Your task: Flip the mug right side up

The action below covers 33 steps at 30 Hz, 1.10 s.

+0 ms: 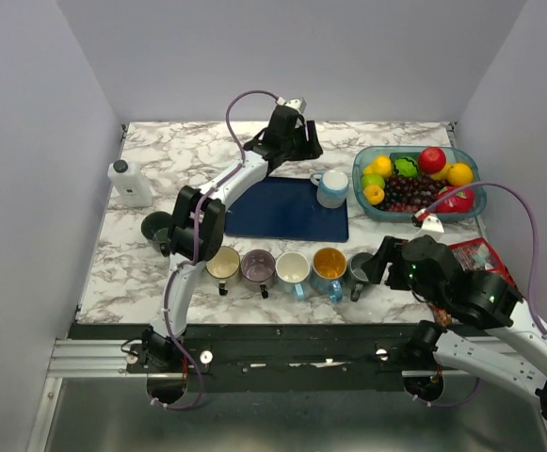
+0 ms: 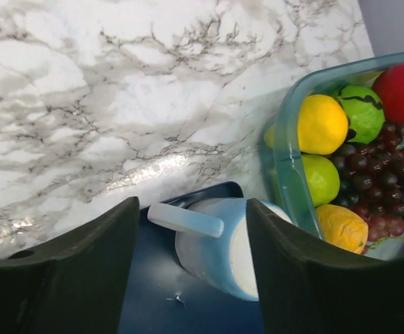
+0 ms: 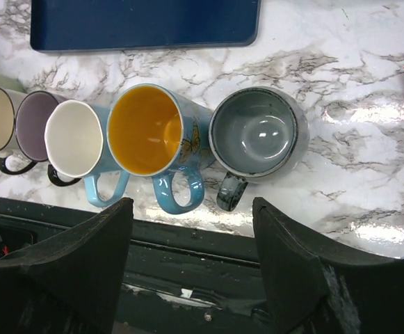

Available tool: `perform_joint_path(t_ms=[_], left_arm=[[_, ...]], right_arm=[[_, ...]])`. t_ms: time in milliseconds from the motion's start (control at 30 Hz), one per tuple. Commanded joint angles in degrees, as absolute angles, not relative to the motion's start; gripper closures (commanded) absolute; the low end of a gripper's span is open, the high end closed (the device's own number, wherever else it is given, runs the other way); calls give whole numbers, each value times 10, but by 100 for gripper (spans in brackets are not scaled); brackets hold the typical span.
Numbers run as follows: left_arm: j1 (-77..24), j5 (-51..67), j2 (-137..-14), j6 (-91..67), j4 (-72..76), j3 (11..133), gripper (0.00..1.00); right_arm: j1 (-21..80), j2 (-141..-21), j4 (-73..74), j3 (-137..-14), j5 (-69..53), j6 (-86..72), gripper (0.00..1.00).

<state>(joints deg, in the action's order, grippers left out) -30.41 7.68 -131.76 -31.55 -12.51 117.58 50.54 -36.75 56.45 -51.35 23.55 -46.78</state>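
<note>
Ceramic by the look, the pale blue mug [image 2: 212, 254] sits on the dark mat [image 1: 273, 212] beside the fruit bowl [image 2: 283, 167]. It is likely stiff, slick and breakable, so pinch its sides. The left gripper [image 2: 191, 209] hangs above it, fingers apart; the right gripper [image 3: 191, 205] is spread too.

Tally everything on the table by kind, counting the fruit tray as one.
Mugs: 7
Mat: 1
Fruit tray: 1
Bottle: 1
Packet: 1
Total: 11
</note>
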Motion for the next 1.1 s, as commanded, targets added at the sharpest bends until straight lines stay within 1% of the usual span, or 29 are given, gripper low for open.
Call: perform_joint_path(t_ms=[0, 67, 200, 267, 400, 500, 533, 633, 733, 800, 833, 933, 1033, 1067], left_arm=[[-317, 50, -1356, -338, -153, 1218, 33], [-321, 50, -1377, -341, -156, 1227, 33], [-337, 46, -1425, -304, -197, 1306, 31], [-350, 33, -1446, -273, -222, 1326, 31], [-356, 13, -1439, -253, -223, 1294, 32], [-356, 4, -1421, -251, -221, 1258, 44], [-356, 4, -1418, -250, -224, 1252, 50], [-357, 5, -1393, -245, -215, 1212, 62], [-357, -17, -1364, -243, -205, 1168, 69], [-357, -23, -1347, -238, -205, 1151, 72], [-356, -28, -1343, -237, -211, 1145, 76], [-357, -32, -1324, -230, -217, 1123, 81], [-358, -12, -1293, -212, -199, 1074, 85], [-358, 17, -1270, -203, -186, 1056, 85]], right_arm=[[504, -341, 577, -492, 261, -485, 25], [504, -337, 579, -490, 260, -489, 25], [504, -330, 590, -485, 262, -497, 25], [504, -323, 593, -482, 262, -502, 25], [504, -312, 599, -477, 262, -508, 25], [504, -307, 599, -475, 261, -512, 25], [504, -306, 599, -475, 260, -512, 25], [504, -305, 600, -473, 258, -515, 25], [504, -304, 599, -470, 255, -519, 25], [504, -301, 599, -468, 252, -521, 25], [504, -301, 599, -467, 252, -524, 25], [504, -295, 599, -461, 251, -527, 25], [504, -291, 599, -455, 250, -531, 25], [504, -291, 598, -452, 250, -531, 25]])
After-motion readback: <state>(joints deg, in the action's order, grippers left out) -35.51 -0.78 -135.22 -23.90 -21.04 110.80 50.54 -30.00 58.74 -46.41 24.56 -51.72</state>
